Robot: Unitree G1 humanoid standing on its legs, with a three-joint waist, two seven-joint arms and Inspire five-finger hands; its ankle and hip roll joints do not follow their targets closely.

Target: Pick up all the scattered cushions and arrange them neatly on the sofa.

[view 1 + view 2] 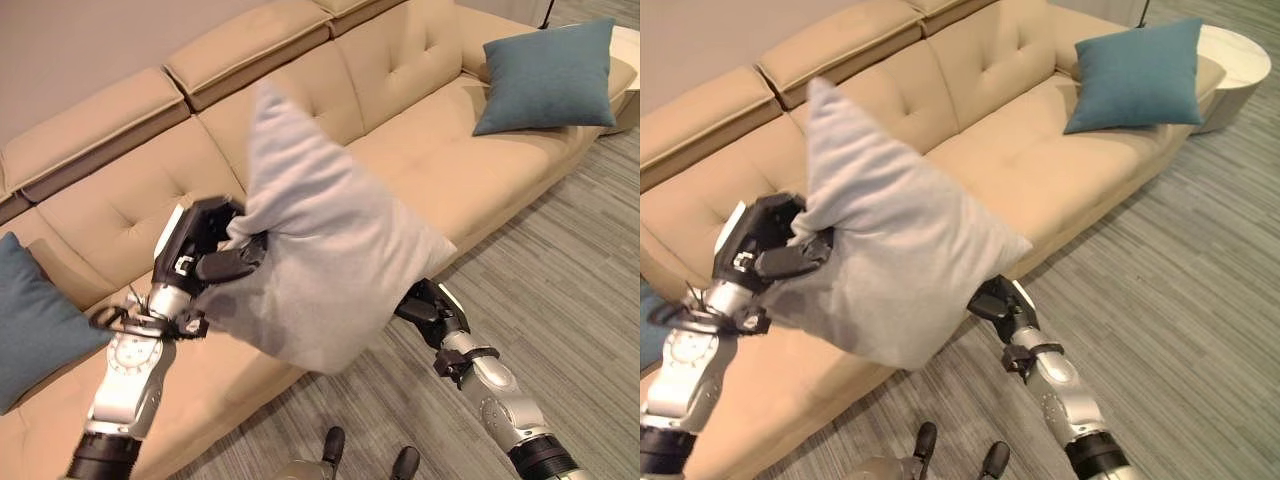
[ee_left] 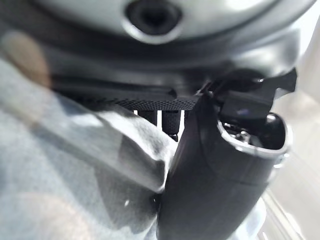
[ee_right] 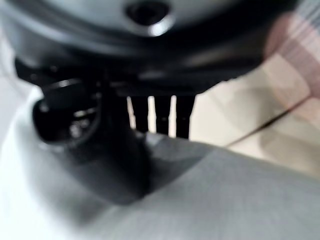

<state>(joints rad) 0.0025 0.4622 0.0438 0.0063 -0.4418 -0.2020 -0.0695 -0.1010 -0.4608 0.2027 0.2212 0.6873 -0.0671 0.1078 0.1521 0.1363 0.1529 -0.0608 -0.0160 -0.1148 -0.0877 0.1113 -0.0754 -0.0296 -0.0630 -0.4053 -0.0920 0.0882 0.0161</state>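
A light grey cushion (image 1: 315, 240) hangs in the air over the front edge of the beige sofa (image 1: 400, 70), tilted with one corner up. My left hand (image 1: 215, 250) is shut on its left edge, thumb pressed into the fabric (image 2: 100, 165). At the cushion's lower right side sits my right hand (image 1: 425, 303), still partly open and closing on the grey cloth (image 3: 225, 195). A teal cushion (image 1: 550, 75) leans upright at the sofa's right end. Another teal cushion (image 1: 35, 320) rests on the seat at the far left.
Grey striped wood-look floor (image 1: 570, 290) spreads in front of the sofa to the right. A round white side table (image 1: 1235, 55) stands past the sofa's right arm. The middle seats of the sofa are bare.
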